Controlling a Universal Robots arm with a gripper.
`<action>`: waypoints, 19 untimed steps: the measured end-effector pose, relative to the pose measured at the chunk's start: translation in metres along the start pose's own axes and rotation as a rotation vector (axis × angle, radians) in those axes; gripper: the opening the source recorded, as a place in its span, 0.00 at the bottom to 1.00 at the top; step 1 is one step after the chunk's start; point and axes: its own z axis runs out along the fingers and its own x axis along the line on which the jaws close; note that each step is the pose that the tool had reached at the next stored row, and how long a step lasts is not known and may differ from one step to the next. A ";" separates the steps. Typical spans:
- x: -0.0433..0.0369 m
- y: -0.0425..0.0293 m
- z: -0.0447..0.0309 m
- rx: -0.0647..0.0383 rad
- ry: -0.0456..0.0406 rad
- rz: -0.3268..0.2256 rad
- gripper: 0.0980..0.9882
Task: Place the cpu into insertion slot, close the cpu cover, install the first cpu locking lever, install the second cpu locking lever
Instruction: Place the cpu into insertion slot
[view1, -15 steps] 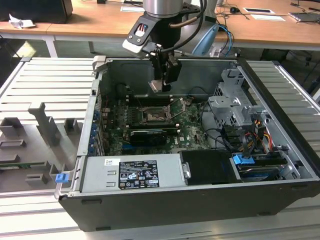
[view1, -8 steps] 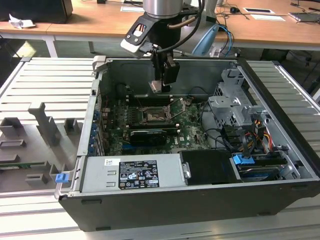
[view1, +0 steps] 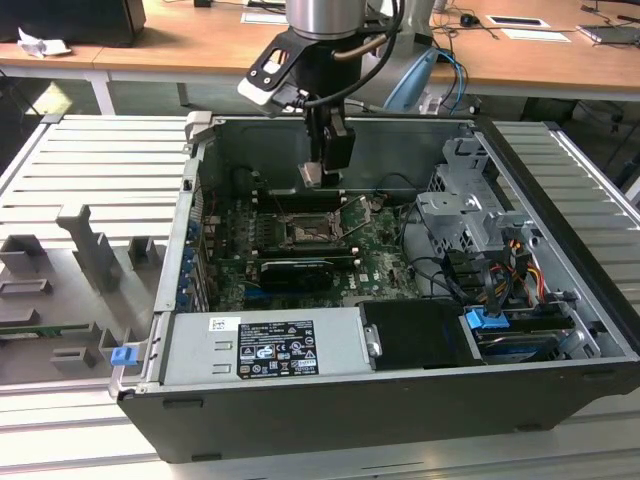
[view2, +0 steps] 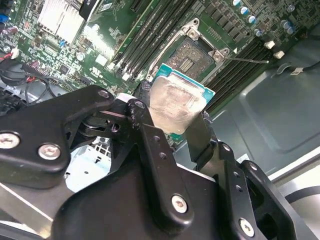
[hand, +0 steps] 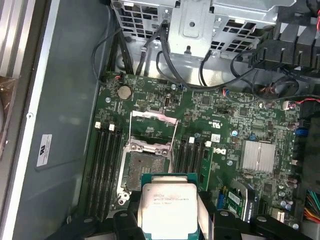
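Cpu (view1: 312, 177) and socket are placed here from the big things down. An open computer case (view1: 300, 410) lies on its side with its motherboard (view1: 375, 255) facing up. Toward the far middle of that board sits the insertion slot (view1: 305, 235). It is bare, and the first wrist view shows the cpu cover (hand: 152, 116) standing raised off it.

The gripper (view1: 322, 165) hangs over the far part of the case, clamped on the cpu by two opposite edges. The second wrist view shows that hold best, with the chip's pale face up between the black fingers (view2: 150, 145).

The slot lies below the chip and a touch nearer, clearly apart from it. The exterior view gives that gap in height. The wrist views give the alignment: the chip's edges run roughly parallel to the socket's rim, which I judge close to square.
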 end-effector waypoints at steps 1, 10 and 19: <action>0.0000 0.0000 0.0003 0.000 -0.0009 0.009 0.48; -0.0001 -0.0007 0.0086 0.000 -0.0031 0.036 0.48; -0.0002 -0.0010 0.0122 0.001 -0.0031 0.037 0.48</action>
